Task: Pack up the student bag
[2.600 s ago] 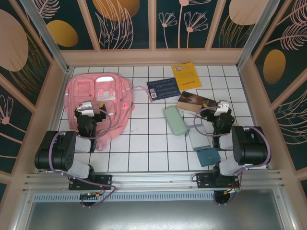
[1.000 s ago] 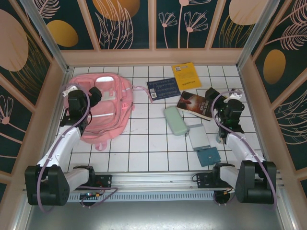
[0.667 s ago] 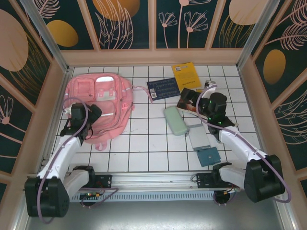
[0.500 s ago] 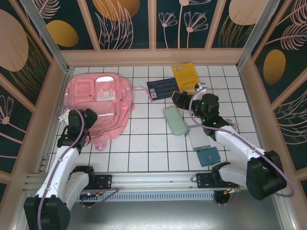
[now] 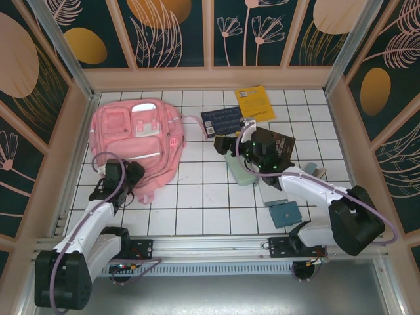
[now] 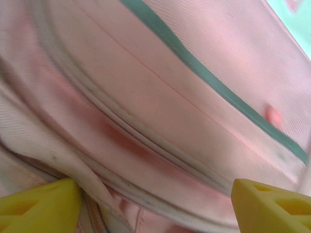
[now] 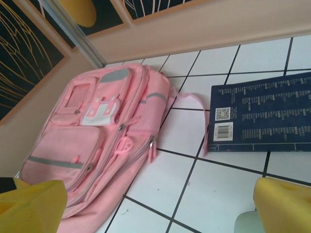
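Both arms have swung since a moment ago. The pink backpack (image 5: 134, 141) lies flat at the far left. My left gripper (image 5: 131, 176) has pulled back to its near edge, jaws wide and empty over a zipper seam, likely to open it for packing. My right gripper (image 5: 223, 143) has come left, gaping and empty, facing the dark blue book (image 5: 223, 120) above the green pencil case (image 5: 241, 172).

The top camera looks down from high above the near edge, taking in the whole white tiled table (image 5: 197, 197). The left wrist camera is pressed close against the soft pink fabric backpack (image 6: 170, 121). The right wrist camera looks low across the tiles at that same backpack, from farther off.
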